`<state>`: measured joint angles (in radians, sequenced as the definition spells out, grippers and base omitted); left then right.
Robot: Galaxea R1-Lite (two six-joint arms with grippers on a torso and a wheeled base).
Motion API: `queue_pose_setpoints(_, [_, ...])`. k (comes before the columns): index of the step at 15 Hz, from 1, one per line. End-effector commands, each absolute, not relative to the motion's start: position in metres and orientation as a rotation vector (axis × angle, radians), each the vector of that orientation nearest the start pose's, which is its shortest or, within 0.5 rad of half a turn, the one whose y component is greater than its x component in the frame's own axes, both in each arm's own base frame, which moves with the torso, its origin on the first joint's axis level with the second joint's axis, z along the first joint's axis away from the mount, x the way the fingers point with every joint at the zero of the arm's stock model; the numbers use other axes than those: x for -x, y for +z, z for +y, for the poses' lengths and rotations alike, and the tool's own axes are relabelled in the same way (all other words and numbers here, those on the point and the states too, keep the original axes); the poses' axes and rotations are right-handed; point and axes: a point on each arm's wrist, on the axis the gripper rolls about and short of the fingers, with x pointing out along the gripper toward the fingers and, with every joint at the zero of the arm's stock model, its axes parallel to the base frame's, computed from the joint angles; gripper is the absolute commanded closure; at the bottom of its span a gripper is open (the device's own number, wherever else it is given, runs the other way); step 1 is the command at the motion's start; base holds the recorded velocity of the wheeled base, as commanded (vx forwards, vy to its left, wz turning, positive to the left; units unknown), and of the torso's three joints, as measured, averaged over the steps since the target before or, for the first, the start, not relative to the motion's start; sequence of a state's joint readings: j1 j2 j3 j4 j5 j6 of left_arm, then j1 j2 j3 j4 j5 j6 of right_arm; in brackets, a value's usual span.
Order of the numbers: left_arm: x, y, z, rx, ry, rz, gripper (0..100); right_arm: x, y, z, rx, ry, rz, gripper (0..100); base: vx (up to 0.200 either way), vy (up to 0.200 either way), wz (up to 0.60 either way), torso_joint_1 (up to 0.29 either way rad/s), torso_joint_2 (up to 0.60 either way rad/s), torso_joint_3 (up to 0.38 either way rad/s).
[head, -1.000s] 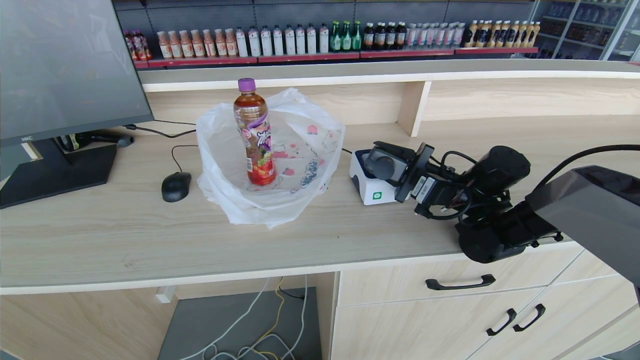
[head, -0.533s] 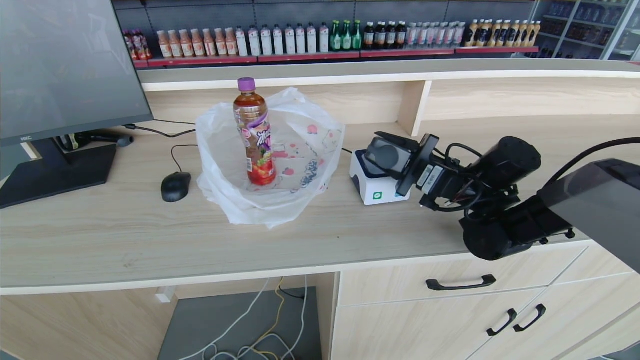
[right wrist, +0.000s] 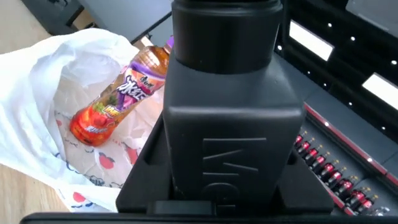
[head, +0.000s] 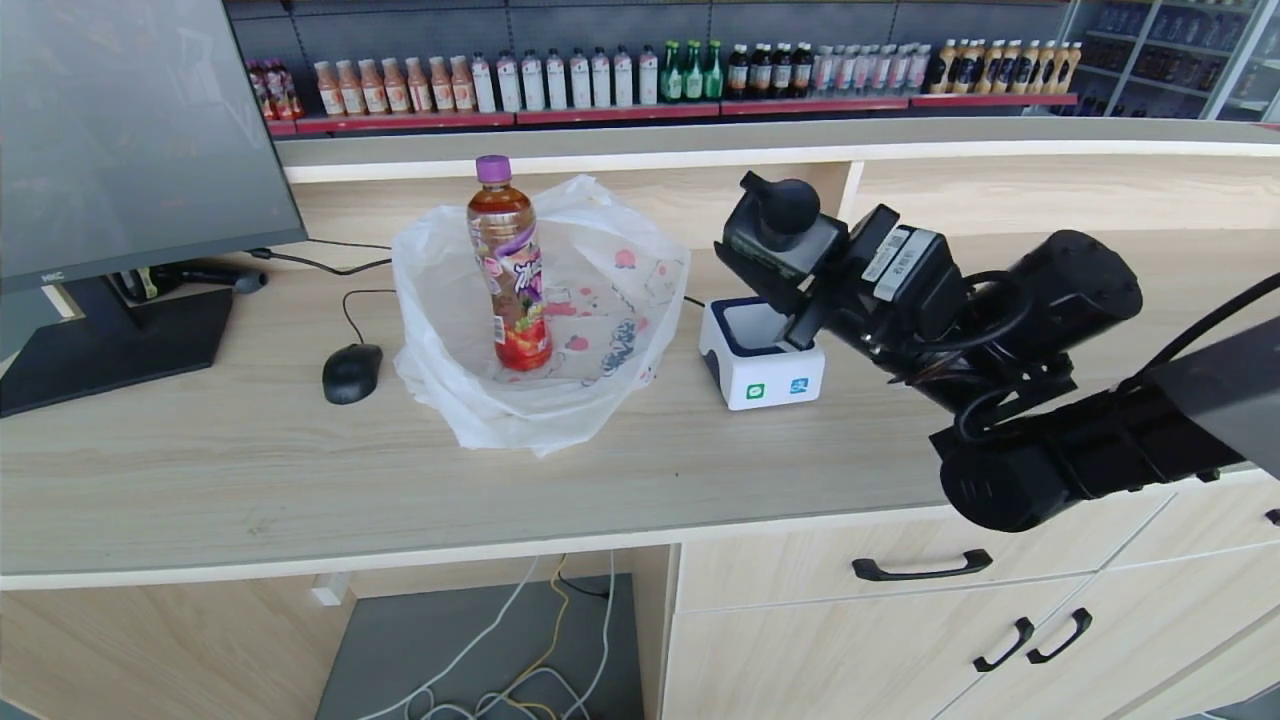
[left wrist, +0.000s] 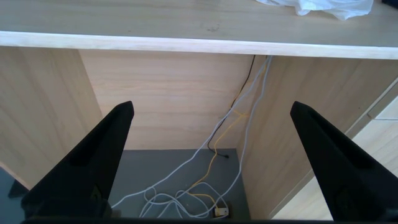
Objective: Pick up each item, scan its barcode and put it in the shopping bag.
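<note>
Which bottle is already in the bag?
The purple-capped drink bottle, standing upright in the white shopping bag. The black bottle is clamped in the right end effector.

Bottle (head: 510, 275): clear plastic, amber drink, purple cap, purple-red label. Stands upright at centre of bag.
Bag (head: 430, 330): thin white plastic, red and blue print, mouth wide open, slumped on counter (head: 250, 470).
Black bottle: clamped in right gripper (head: 820, 270), raised off counter at bag's 3 o'clock.
Scanner (head: 765, 375): white, dark-framed window, just beside bag at 3 o'clock, below black bottle.
</note>
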<state>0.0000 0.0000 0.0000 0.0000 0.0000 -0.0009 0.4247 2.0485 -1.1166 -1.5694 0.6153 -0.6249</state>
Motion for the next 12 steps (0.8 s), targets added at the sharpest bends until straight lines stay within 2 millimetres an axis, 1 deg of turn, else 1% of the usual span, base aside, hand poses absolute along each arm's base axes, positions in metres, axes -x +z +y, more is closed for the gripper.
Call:
queue_pose_setpoints(1, [0.023,0.075,0.000,0.002,0.000,0.000,0,-0.319,0.258,0.168,0.523,0.739,-0.984,100,0.000,0.000,0.00,0.000,0.00,0.000])
queue_pose_setpoints(3, [0.023,0.075,0.000,0.002,0.000,0.000,0,-0.302,0.259,0.158,0.427,0.740,-0.904,100,0.000,0.000,0.00,0.000,0.00,0.000])
queue_pose_setpoints(5, [0.023,0.075,0.000,0.002,0.000,0.000,0,-0.279,0.246,0.144,0.326,0.740,-0.765,100,0.000,0.000,0.00,0.000,0.00,0.000])
queue_pose_setpoints(7, [0.023,0.075,0.000,-0.008,-0.002,0.000,0,-0.266,0.233,0.136,0.206,0.642,-0.634,100,0.000,0.000,0.00,0.000,0.00,0.000])
queue_pose_setpoints(8, [0.023,0.075,0.000,-0.012,-0.002,0.002,0,-0.260,0.227,0.133,0.157,0.634,-0.584,100,0.000,0.000,0.00,0.000,0.00,0.000])
queue_pose_setpoints(9, [0.023,0.075,0.000,-0.012,-0.002,0.000,0,-0.258,0.221,0.131,0.145,0.635,-0.551,100,0.000,0.000,0.00,0.000,0.00,0.000])
queue_pose_setpoints(10, [0.023,0.075,0.000,-0.012,-0.002,0.000,0,-0.258,0.221,0.131,0.145,0.635,-0.551,100,0.000,0.000,0.00,0.000,0.00,0.000])
queue_pose_setpoints(11, [0.023,0.075,0.000,-0.012,-0.002,0.002,0,-0.258,0.217,0.127,0.145,0.626,-0.529,100,0.000,0.000,0.00,0.000,0.00,0.000])
queue_pose_setpoints(12, [0.023,0.075,0.000,-0.012,-0.002,0.002,0,-0.261,0.218,0.121,0.149,0.602,-0.531,100,0.000,0.000,0.00,0.000,0.00,0.000])
